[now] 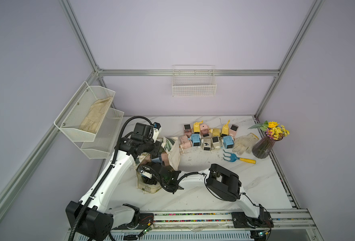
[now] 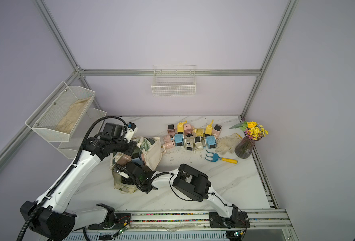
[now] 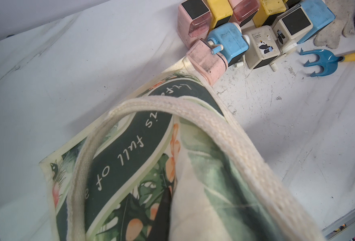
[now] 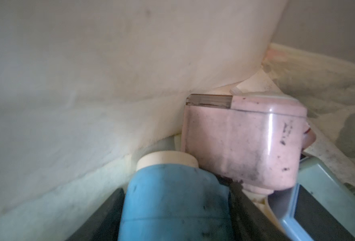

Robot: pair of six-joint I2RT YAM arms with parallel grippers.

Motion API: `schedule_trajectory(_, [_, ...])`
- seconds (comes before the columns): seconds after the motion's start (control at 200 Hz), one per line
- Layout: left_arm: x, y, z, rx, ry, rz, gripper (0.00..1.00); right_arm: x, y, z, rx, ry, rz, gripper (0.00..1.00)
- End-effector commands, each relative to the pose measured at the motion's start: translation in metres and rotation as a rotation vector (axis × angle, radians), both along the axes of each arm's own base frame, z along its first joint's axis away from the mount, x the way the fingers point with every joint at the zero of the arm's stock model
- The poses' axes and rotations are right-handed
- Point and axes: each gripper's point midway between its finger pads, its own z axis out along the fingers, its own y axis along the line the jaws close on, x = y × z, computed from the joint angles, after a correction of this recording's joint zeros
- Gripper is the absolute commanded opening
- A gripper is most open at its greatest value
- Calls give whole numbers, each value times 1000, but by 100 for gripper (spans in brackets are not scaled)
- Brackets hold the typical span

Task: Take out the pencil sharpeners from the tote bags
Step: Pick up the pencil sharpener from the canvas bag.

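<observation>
Cream canvas tote bag (image 1: 173, 155) with a green leafy print, lying at the left-centre of the white marble table (image 1: 224, 187), mouth turned toward the near-right; a woven handle (image 3: 224, 127) loops across the print in the left wrist view. Left gripper (image 1: 158, 147): pressed against the bag's upper edge, jaws fully closed, apparently pinching the fabric, though the contact itself is hidden in both top views. Right gripper (image 4: 172, 208): reaching inside the bag's mouth, with a dark finger (image 4: 109, 212) on either side of a blue sharpener (image 4: 172, 198); whether the jaws are clamped on it or merely straddling it cannot be told. Pink sharpener (image 4: 243, 141): inside the bag, smudged grey, resting against the blue one, with a pale blue-green sharpener (image 4: 326, 187) beside it. Cluster of sharpeners outside the bag (image 1: 208, 135): pink, yellow, blue and beige units with black square faces, grouped in two rough rows at the far middle of the table, the nearest pink one just beside the bag's corner. Dirty white glove (image 1: 244, 143): lying right of the cluster. Blue hand rake (image 1: 238, 158) with yellow handle: near side of the glove. Ribbed vase of yellow flowers (image 1: 265, 144): far-right corner.
</observation>
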Motion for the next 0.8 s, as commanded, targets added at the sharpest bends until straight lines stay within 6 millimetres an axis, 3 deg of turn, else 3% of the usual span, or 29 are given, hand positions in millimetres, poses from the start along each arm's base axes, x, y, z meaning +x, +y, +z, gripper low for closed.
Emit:
schedule_trajectory(0.0, [3, -10, 20, -69, -86, -30, 0, -15, -31, -82, -191, 206, 8, 63])
schedule_trajectory(0.11, [3, -10, 20, -69, -86, -32, 0, -15, -29, -67, -133, 286, 33, 55])
schedule_trajectory(0.3, [3, -10, 21, -70, -87, -32, 0, 10, -42, -21, 8, 375, -3, 54])
schedule_trajectory(0.41, [3, -10, 20, -70, -85, -33, 0, 20, -49, -5, 81, 469, -1, 52])
schedule_trajectory(0.66, [3, -10, 20, -70, -84, -32, 0, 18, -57, -3, 161, 713, -11, 49])
schedule_trajectory(0.79, [3, -10, 19, -69, -82, -32, 0, 13, -60, -6, 152, 725, 19, 52])
